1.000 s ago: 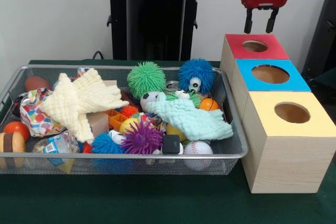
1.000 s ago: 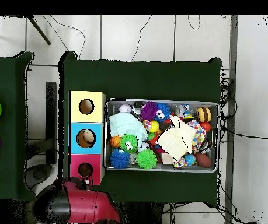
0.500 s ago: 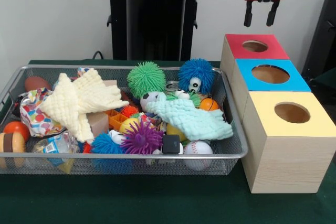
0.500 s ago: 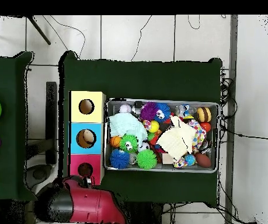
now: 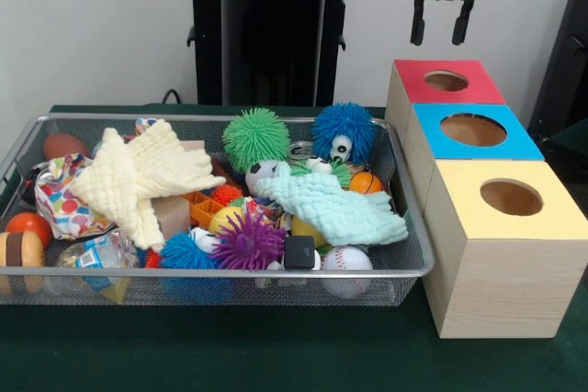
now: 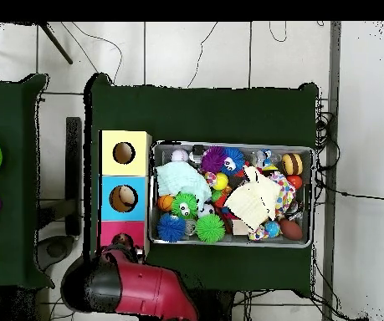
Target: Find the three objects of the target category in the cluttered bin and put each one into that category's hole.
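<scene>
Front view shows the red-and-black gripper (image 5: 437, 32) hanging empty, its two dark fingers spread apart, above and just behind the pale wooden box with the red face, whose round hole (image 5: 446, 81) lies open beneath. That box stands at the far end of a row of three, beside the large shallow silver wire-mesh bin (image 5: 411, 268).

No plush animal can be picked out with certainty in the bin. The pile shows fuzzy spiky balls, small sports balls, a cream waffle-knit cloth (image 5: 138, 179) toward the bin's end away from the boxes and a mint waffle-knit cloth (image 5: 331, 206) toward the box end. Any remaining target is probably buried under these cloths, so its long axis and facing cannot be told.

Judging by kind, a plush toy should be light, soft and compressible, not fragile or slippery. A pinch across the body's thickest part would likely hold best, since limbs or tails may slip or drag neighbours along.
</scene>
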Tool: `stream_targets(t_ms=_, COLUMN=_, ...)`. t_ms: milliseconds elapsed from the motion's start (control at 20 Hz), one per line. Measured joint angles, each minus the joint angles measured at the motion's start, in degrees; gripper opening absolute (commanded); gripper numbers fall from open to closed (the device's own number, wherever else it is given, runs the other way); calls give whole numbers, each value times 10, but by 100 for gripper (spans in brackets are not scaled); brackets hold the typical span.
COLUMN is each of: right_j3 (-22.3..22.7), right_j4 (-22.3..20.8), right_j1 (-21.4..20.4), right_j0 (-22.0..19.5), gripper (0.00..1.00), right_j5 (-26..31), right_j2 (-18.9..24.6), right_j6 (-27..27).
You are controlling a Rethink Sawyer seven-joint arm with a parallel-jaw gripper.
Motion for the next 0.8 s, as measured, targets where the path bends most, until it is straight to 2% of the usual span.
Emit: stream_targets(t_ms=800, right_j3=-14, right_j4=-2, right_j1=0, right_j0=-11, gripper=100, right_j5=0, right_j2=0, right_j6=0)
